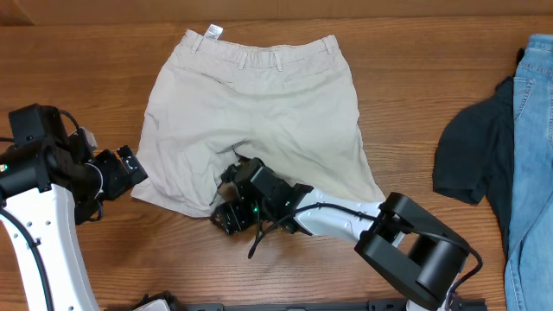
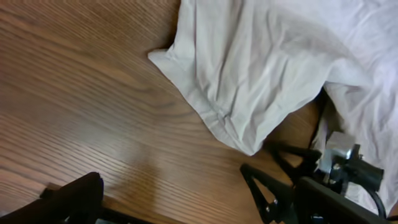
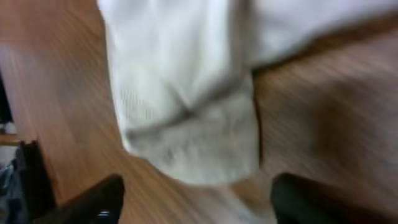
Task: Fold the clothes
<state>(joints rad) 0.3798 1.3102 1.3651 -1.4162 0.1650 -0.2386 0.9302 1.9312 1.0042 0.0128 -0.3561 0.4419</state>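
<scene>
beige shorts (image 1: 251, 112) are lying flat at upper centre, their lower hem sitting right at the right gripper (image 1: 232, 186), its jaws spread wide. the left gripper (image 1: 130, 168) is gaping, nothing between its fingers, beside the lower-left hem. the white tag (image 1: 212, 33) is showing nothing readable.

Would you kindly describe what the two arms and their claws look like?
Both arms have white links and bulky black joints: the left arm and the right arm. Thin black cables run along them. The left claw and right claw are black with angular fingers; a small green light glows by the right one.
</scene>
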